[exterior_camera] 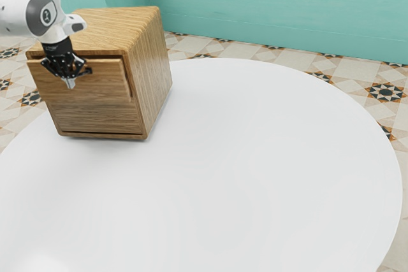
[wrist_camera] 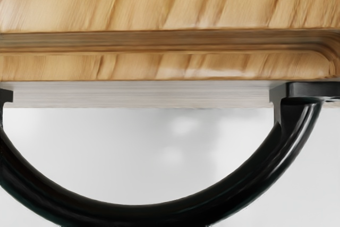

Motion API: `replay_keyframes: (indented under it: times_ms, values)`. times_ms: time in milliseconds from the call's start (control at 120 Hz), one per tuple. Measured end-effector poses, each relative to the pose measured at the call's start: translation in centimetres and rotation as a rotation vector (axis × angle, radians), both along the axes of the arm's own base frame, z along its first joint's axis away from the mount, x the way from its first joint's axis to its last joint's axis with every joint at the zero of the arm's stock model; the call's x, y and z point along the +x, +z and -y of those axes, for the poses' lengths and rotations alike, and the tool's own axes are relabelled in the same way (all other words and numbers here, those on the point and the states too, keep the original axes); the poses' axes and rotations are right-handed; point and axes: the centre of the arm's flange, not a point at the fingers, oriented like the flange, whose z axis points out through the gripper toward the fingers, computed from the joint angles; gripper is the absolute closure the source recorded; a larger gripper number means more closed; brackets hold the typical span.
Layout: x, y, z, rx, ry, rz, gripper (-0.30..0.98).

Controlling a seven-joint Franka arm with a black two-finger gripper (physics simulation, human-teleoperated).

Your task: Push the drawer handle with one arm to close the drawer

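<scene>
The pincer [exterior_camera: 71, 83] hangs in front of the wooden drawer front [exterior_camera: 95, 106], close to its upper part; whether it is wide or narrow I cannot tell. Just under the hand bows the black handle [wrist_camera: 249, 176], its ends meeting the drawer front. Contact with the handle is not clear, so a push begun slightly off might slide over or under the curved bar, or wedge the pincer inside its loop and drag the drawer back out on withdrawal.

Beyond the handle, the drawer front stands a little proud of the cabinet [exterior_camera: 154, 71], a dark gap along its edge: the drawer is partly open, and only a short push seems left. Force applied high or to one side could skew it and make it bind.

The cabinet sits on the smooth white surface [exterior_camera: 255, 176]; if the drawer sticks, too hard a shove might slide the cabinet toward the teal wall [exterior_camera: 268, 4] instead.
</scene>
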Motion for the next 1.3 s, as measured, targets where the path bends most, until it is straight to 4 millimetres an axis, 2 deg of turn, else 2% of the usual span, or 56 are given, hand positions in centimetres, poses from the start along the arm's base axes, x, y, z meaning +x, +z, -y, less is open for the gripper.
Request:
replay_keyframes:
  times_ms: [317, 433, 483, 550, 617, 692, 775, 825, 925, 983, 1033, 1100, 1200, 1300]
  values:
    - [1.8, -0.3, -0.5, 0.001, -0.028, 0.018, 0.79]
    - [2.2, 0.2, -0.6, 0.005, -0.039, 0.030, 0.78]
    - [1.7, 0.1, -0.4, -0.008, -0.040, 0.029, 0.79]
    - [-0.1, 0.4, 0.3, -0.040, -0.036, 0.025, 0.79]
    - [-3.2, 1.6, 1.8, -0.070, -0.038, 0.026, 0.79]
    - [-6.6, 4.9, 4.9, -0.091, -0.063, 0.047, 0.79]
    - [-9.3, 9.4, 8.5, -0.098, -0.100, 0.058, 0.79]
    - [-9.9, 11.2, 11.3, -0.102, -0.141, 0.046, 0.79]
    - [-9.7, 13.7, 17.8, -0.095, -0.258, 0.013, 0.79]
    - [-9.8, 15.0, 20.5, -0.080, -0.316, -0.002, 0.77]
    - [-10.0, 15.8, 21.3, -0.073, -0.337, -0.011, 0.73]
    - [-10.1, 16.3, 21.4, -0.068, -0.341, -0.024, 0.59]
    - [-10.2, 16.2, 21.5, -0.070, -0.344, -0.049, 0.37]
    - [-9.8, 16.0, 22.6, -0.072, -0.365, -0.064, 0.23]
